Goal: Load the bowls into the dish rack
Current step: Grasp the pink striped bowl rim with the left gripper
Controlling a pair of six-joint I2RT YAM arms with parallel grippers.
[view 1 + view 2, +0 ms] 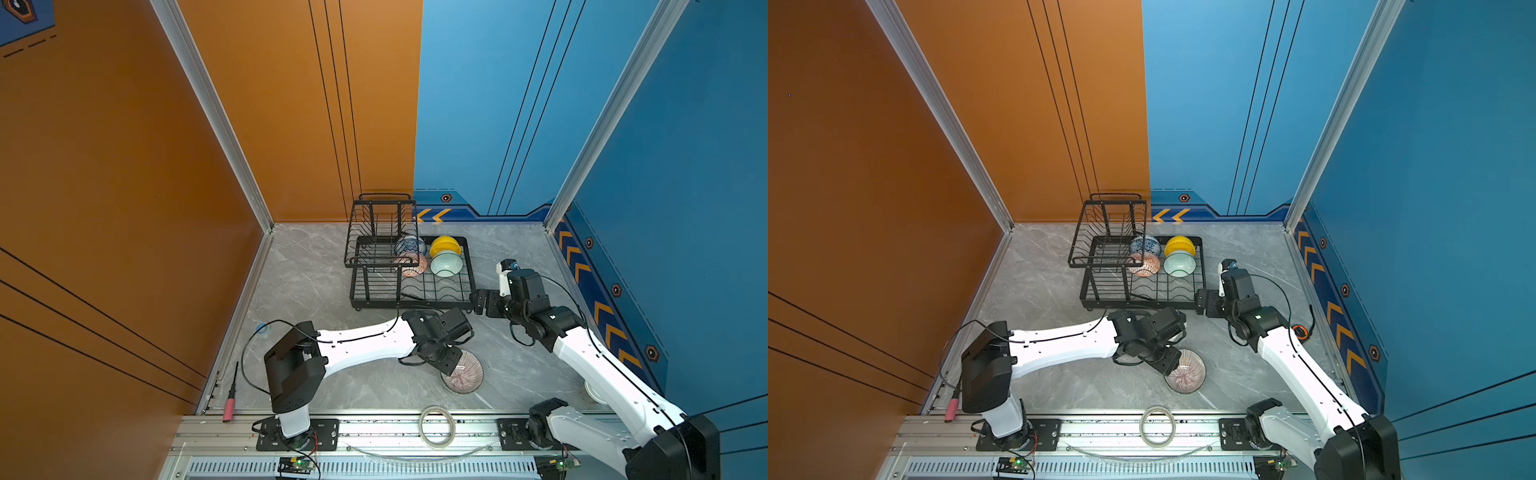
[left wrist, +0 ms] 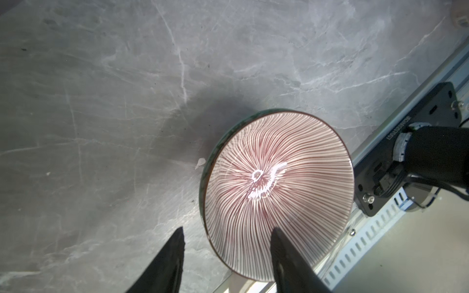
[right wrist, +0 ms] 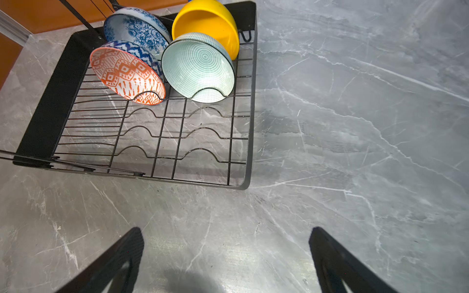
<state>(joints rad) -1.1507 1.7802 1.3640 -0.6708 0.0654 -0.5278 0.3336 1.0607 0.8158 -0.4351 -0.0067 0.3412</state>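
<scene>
- Left pincer (image 2: 228, 236): half open, astride the near rim of the pink striped bowl (image 2: 276, 182). One finger hangs over the bowl's inside. Its partner stands outside the rim, with bare bench showing between the two. Nothing is clamped.
- Striped bowl: mouth up on the bench (image 1: 311, 291), right of centre, near the front rail (image 1: 374, 432) and well apart from the dish rack (image 1: 374, 306). A dark green edge shows beneath its rim in the left wrist view. Whether that is the bowl's own outer wall or a second bowl under it cannot be told.
- Right pincer (image 3: 225, 233): spread wide and empty, above bare bench just off the rack's front right corner.
- Rack contents: four bowls stand on edge in the two rear slot rows of the base tray, right of the raised basket (image 1: 380, 232). The floral bowl (image 3: 142, 28) and yellow bowl (image 3: 205, 20) are at the back. The diamond bowl (image 3: 127, 73) and ringed bowl (image 3: 198, 68) sit close in front of them.
- Open room: the three front slot rows of the tray stand open. Bare bench runs from the rack's right rim to the blue wall (image 1: 685, 208). The left forearm (image 1: 365, 340) lies across the bench between the rack's front edge and the striped bowl.
- Surface: grey, marble-veined, flat, with patches of glare.
- Surround: orange wall (image 1: 104, 166) on the left and rear left, blue on the rear right and right, with aluminium posts at the corners. A tape ring (image 1: 436, 428) lies on the front rail.
</scene>
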